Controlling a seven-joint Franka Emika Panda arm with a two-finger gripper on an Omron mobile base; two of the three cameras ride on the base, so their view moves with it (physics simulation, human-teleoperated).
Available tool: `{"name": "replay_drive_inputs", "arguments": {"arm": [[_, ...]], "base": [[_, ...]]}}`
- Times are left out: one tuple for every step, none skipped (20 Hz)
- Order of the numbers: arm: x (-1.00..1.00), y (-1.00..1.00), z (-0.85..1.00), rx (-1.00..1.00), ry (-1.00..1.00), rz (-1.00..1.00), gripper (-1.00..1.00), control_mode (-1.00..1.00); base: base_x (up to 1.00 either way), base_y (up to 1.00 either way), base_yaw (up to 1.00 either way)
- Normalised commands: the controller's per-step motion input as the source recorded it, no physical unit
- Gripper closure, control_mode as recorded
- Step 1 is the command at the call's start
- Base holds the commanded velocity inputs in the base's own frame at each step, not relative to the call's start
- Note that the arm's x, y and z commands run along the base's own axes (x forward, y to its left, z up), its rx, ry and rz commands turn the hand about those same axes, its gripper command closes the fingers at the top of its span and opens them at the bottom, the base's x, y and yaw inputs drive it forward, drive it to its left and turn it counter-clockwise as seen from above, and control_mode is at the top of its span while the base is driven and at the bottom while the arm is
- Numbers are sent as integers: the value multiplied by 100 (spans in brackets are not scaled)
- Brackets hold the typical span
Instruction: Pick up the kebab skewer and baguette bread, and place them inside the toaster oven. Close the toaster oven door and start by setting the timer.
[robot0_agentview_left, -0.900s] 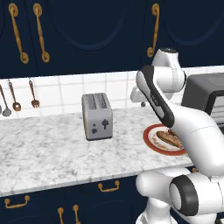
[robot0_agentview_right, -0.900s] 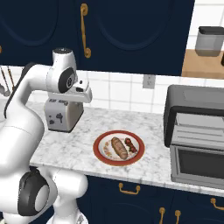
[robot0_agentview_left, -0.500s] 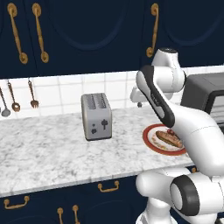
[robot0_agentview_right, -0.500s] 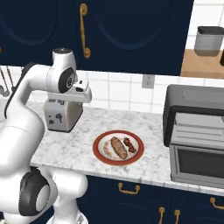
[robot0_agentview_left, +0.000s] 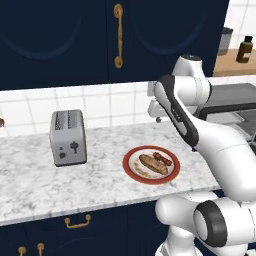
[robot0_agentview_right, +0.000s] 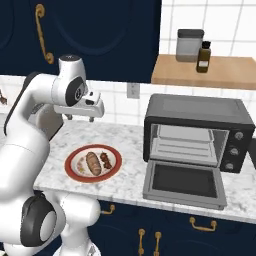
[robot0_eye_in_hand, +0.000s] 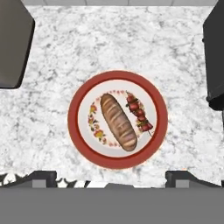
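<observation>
Kebab skewer (robot0_eye_in_hand: 140, 113) lies on the red-rimmed plate (robot0_eye_in_hand: 83, 144), just beside the baguette bread (robot0_eye_in_hand: 118, 121), both untouched as before. You've got the gripper (robot0_eye_in_hand: 111, 177) hovering above the plate w/ jaws spread wide, nothing held. Base has driven since the earlier pics: whole view shifted, so toaster oven (robot0_agentview_right: 200, 131) now sits right of the plate, its door (robot0_agentview_right: 184, 183) dropped open. Silver toaster (robot0_agentview_left: 68, 137) stands left on the marble counter (robot0_agentview_left: 35, 185).
</observation>
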Motion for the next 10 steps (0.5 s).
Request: {"name": "replay_drive_inputs", "arguments": {"arm": [[0,0,0,0,0,0,-100,100],[0,0,0,0,0,0,-100,100],[0,0,0,0,0,0,-100,100],[0,0,0,0,0,0,-100,100],[0,0,0,0,0,0,-100,100],[0,0,0,0,0,0,-100,100],[0,0,0,0,0,0,-100,100],[0,0,0,0,0,0,-100,100],[0,0,0,0,0,0,-100,100],[0,0,0,0,0,0,-100,100]], "base": [[0,-94,0],[0,-89,0],[5,-71,0],[4,-72,0],[10,-67,0],[11,-64,-1],[14,-66,-1],[19,-61,-2],[24,-50,-4],[34,-36,-6]]}}
